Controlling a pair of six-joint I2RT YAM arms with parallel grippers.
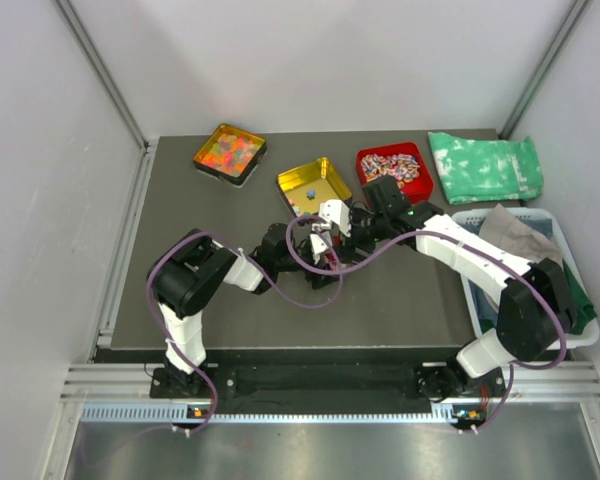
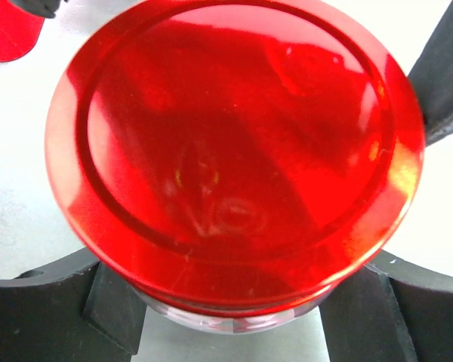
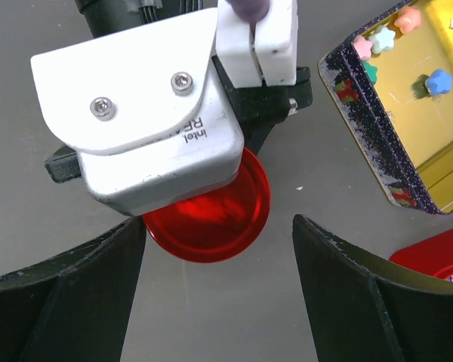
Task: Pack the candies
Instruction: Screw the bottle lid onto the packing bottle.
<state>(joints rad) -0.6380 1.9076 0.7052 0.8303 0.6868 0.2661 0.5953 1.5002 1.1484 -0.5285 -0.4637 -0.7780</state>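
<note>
The left gripper [image 2: 228, 305] is clamped on the clear jar [image 2: 234, 323] just under its red lid [image 2: 234, 151]. The right gripper [image 3: 217, 234] hangs spread wide directly above that lid, while loose candies [image 3: 438, 81] lie in the yellow tray [image 3: 374, 143] at the upper right of its view

1. The tabletop [image 1: 380, 310] lies bare in the near middle, and along the left side near of the orange tray [image 1: 228, 152].
2. The centre is crowded. The left hand [image 2: 234, 302] flanks the red-lidded jar [image 2: 234, 151], and the right hand [image 3: 217, 249] hangs spread just above it.
3. A purple cable [image 1: 315, 303] loops low on the near side of both.
4. The yellow tray [image 1: 315, 185] and red tray [image 1: 394, 172] wall off the far side, with only a narrow gap between them.
5. The white basket [image 1: 540, 213] and green cloth [image 1: 485, 167] fill the right.
</note>
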